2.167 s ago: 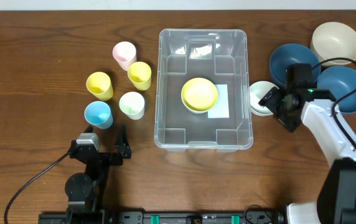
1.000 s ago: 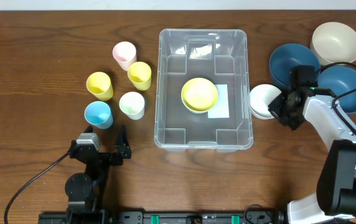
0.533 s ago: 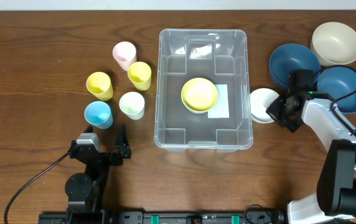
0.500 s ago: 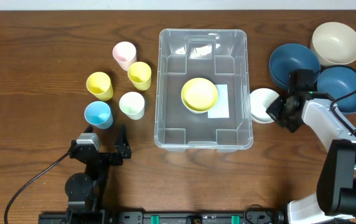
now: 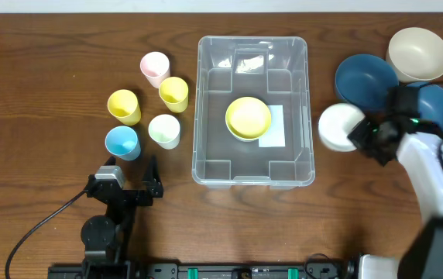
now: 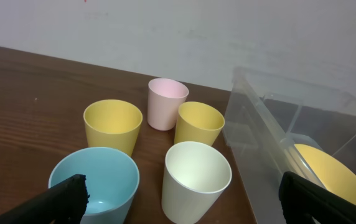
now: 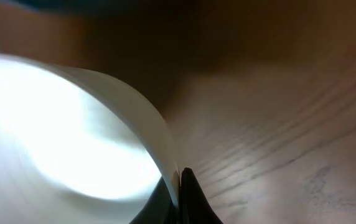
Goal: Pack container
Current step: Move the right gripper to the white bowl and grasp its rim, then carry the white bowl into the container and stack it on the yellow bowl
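Because the white bowl (image 5: 339, 126) seemed bound for the container (image 5: 254, 46) at mid-table, the right gripper (image 5: 358, 132) pinched its rim just beside the bin's wall; the left gripper (image 5: 132, 178) sat spread near the cups (image 5: 164, 130), idle.

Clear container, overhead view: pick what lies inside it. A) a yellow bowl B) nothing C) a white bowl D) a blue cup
A: the yellow bowl sits on the base of the container beside the white label; the white bowl is outside, in the right gripper.
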Motion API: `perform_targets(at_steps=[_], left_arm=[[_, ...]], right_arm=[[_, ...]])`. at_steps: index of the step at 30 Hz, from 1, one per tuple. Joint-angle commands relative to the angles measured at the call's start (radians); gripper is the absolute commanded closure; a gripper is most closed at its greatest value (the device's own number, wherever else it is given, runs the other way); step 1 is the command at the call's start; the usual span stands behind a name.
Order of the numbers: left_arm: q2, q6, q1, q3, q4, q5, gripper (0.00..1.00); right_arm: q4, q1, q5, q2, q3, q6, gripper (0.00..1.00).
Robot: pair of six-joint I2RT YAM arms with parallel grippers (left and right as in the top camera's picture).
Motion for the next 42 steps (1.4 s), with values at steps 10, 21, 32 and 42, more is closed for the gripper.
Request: perform_targets(at_steps=[10, 21, 32, 42], left_arm=[[-0.006, 0.017, 0.005, -0.030, -0.014, -0.003, 0.02], [-0.006, 0.017, 0.005, -0.030, -0.014, -0.003, 0.02], [-0.006, 0.017, 0.005, -0.030, -0.014, -0.003, 0.02], [-0.006, 0.017, 0.005, -0.030, -0.014, -0.003, 0.02]], right_arm=[[0.010, 0.127, -0.219, -0.467, 0.175, -0.033, 0.98], [0.132, 0.531, -0.032, -0.233, 0.174, 0.031, 0.98], [0.264, 0.575, -0.031, 0.077, 0.175, 0.030, 0.99], [0.285, 0.575, -0.001, 0.197, 0.174, 0.031, 0.99]])
